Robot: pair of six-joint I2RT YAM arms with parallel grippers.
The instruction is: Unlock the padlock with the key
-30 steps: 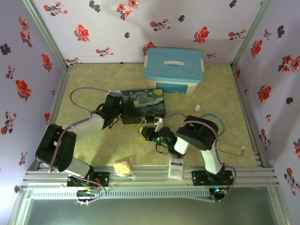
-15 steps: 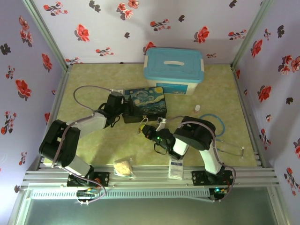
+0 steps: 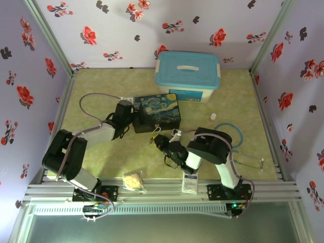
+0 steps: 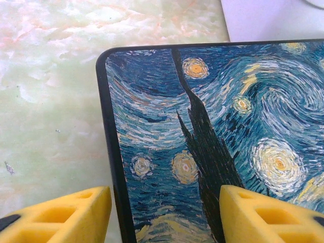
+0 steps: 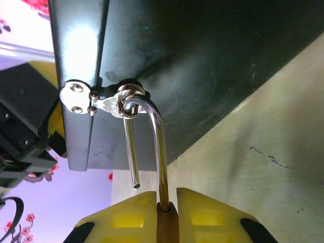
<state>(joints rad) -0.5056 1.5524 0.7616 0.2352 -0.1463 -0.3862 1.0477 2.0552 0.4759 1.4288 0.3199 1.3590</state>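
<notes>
Pinching the padlock (image 5: 162, 172) right at the tip of the right gripper (image 5: 167, 201), clamping its brass body tight between the two yellow pads (image 5: 126, 223) with no gap to either side. Looping the silver shackle (image 5: 152, 109) up from those pads and through the small metal hasp (image 5: 96, 103) on the dark side wall of the painted tin box (image 5: 202, 61), and showing the shorter leg hanging with its end bare, clear of the brass body. Sitting, from above, just in front of the box's near wall, with the right gripper reaching in from the near right. Noting behind the box a white bin (image 3: 188, 75) with a blue lid, wearing a label on its front with print too small to read. Noting too a small white packet (image 3: 190, 182) at the near edge of the table (image 3: 101, 91), with its dark print also too small to read. Finding no lettering on the box lid, only swirling stars and a dark cypress. Hovering the left gripper (image 4: 164, 207) at the box's left end with jaws standing apart. Placing one yellow finger (image 4: 76, 212) outside the black edge over the table and the other over the painted lid, holding nothing.
</notes>
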